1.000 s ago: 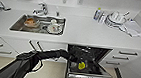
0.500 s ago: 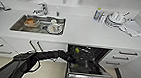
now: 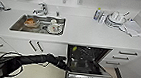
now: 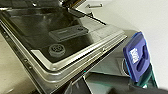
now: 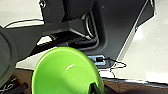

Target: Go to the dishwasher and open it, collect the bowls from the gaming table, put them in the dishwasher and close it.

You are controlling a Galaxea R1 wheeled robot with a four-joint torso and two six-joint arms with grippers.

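Observation:
The dishwasher (image 3: 91,69) stands open under the white counter, its door (image 4: 75,47) folded down and dark wire racks showing inside. A small yellow-green patch (image 3: 74,49) lies at the rack's back left; I cannot tell what it is. My left arm reaches in from the left, and its gripper (image 3: 64,65) sits at the left edge of the open door. A bright green bowl (image 5: 66,72) hangs close to the right wrist camera above the floor, with a dark finger (image 5: 94,88) over its rim. The gaming table is out of view.
A steel sink (image 3: 17,25) with dishes is set in the counter, left of the dishwasher. Stacked plates (image 3: 116,20) and a cloth (image 3: 134,28) lie at the counter's right end. White drawers (image 3: 127,56) flank the open door. The robot's dark base (image 5: 105,27) is behind the bowl.
My left arm has drawn back to the left, from over the lower rack to the door's left edge. A yellow-green thing seen by its tip earlier no longer shows there.

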